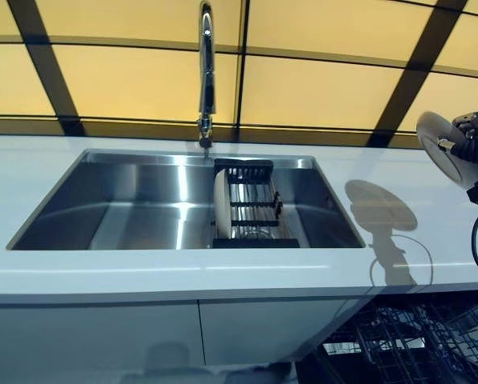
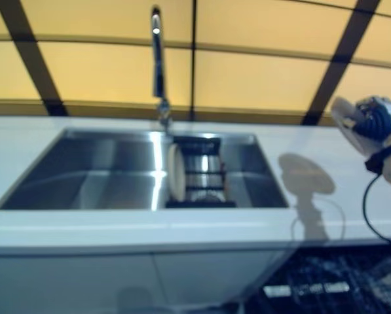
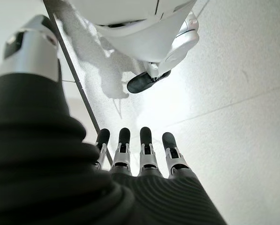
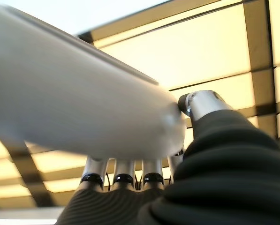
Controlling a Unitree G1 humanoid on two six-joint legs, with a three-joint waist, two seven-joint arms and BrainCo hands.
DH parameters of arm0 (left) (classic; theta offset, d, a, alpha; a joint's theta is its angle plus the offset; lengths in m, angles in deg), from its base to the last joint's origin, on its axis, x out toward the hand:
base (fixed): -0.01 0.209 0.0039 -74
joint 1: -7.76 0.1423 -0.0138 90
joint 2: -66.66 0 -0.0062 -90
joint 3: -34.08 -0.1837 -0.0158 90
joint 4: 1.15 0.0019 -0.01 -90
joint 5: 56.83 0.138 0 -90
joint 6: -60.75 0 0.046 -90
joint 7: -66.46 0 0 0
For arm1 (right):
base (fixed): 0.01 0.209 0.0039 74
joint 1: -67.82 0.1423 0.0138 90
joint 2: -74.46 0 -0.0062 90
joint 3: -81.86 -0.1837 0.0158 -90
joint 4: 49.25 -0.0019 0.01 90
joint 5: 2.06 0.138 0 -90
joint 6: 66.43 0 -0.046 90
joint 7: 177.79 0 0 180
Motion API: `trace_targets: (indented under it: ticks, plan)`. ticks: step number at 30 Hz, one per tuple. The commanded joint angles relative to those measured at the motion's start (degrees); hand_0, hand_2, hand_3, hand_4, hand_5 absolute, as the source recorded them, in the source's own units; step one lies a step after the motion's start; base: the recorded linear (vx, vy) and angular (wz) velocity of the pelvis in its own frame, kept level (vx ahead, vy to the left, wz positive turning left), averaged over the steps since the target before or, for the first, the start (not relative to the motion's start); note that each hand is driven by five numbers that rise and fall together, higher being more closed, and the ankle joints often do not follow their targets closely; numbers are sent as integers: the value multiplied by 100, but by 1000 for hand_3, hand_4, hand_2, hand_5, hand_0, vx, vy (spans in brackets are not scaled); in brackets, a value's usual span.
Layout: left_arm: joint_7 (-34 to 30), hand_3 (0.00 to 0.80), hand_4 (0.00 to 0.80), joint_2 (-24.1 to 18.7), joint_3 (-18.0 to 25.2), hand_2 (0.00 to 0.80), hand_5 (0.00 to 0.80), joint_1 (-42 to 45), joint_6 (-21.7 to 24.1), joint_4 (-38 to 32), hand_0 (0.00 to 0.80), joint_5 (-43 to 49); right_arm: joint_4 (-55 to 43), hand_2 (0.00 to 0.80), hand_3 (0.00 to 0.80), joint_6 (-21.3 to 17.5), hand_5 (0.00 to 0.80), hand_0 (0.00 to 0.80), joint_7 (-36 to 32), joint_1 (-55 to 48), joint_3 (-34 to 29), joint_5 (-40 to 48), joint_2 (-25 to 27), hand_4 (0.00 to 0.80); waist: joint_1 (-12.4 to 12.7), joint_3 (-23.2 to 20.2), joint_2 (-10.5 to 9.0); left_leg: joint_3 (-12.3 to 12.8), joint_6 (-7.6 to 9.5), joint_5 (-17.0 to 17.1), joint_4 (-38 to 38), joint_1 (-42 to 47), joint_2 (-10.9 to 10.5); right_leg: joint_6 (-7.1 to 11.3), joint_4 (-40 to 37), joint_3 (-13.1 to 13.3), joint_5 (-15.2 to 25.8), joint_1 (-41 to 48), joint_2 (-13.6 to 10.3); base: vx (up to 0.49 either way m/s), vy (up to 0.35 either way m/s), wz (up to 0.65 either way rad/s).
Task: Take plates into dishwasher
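Plate (image 4: 79, 98) in rt hand (image 1: 477, 144)

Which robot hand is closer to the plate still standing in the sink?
Right. The right hand holds another plate above the counter, right of the sink's plate. The left hand hangs down by the floor.

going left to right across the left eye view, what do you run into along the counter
sink basin → plate standing on edge → dish rack → bare white counter → plate held up in the right hand
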Motion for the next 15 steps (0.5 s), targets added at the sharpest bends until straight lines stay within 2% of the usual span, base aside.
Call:
trace_targets:
  ticks: [1, 7, 15]
  plan:
    - [42, 0, 0, -146, 97, 0, 0, -191, 61, 353, 0, 322, 27, 800, 800, 29, 800, 800, -158, 161, -449, 778, 64, 800, 45, -168, -380, -35, 150, -642, -12, 346, 118, 632, 59, 148, 241, -13, -240, -6, -1, -19]
    - [20, 0, 0, -123, 103, 0, 0, -191, 85, 479, 0, 328, 138, 800, 800, 189, 800, 800, -779, -464, -1202, 2074, -64, 800, -167, -183, -389, 145, 155, -688, 12, 486, 167, 631, 88, 268, 252, -8, -204, 5, 8, -18]
    - [64, 0, 0, -170, 75, 0, 0, -232, 150, 542, 0, 363, 380, 800, 800, 363, 800, 800, -999, -1273, -2043, 2461, 70, 800, -362, -188, -465, 331, 165, -708, 32, 560, 223, 640, 96, 388, 286, -33, -152, 5, -20, -12]
